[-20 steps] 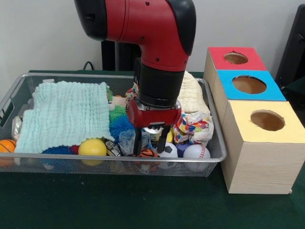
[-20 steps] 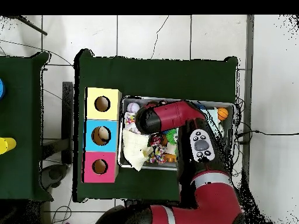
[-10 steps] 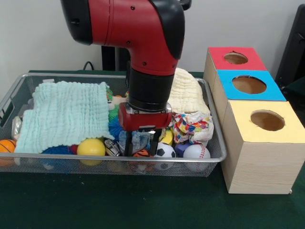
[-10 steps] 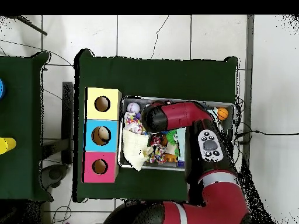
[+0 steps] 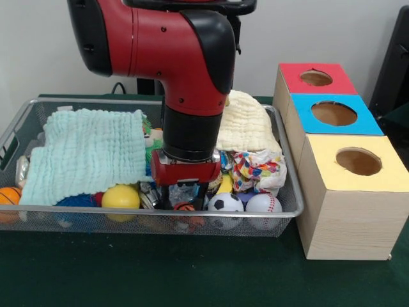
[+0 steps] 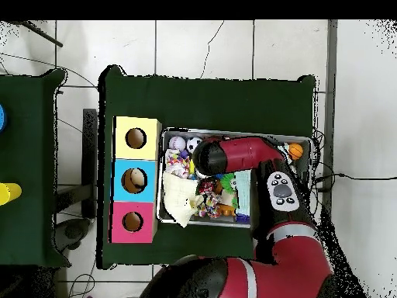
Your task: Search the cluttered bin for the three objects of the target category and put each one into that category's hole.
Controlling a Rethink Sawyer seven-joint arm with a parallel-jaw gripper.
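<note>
While our gripper sits low among the clutter at the wire bin's front edge, we cannot tell whether it grips anything. We list beside it: soccer ball, baseball, yellow ball, mint cloth, cream cloth. Sorting box stands alongside, with red, blue and yellow holes.

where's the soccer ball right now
In the front view the soccer ball sits at the wire bin's near edge, right of centre, between the gripper and the baseball.
</note>
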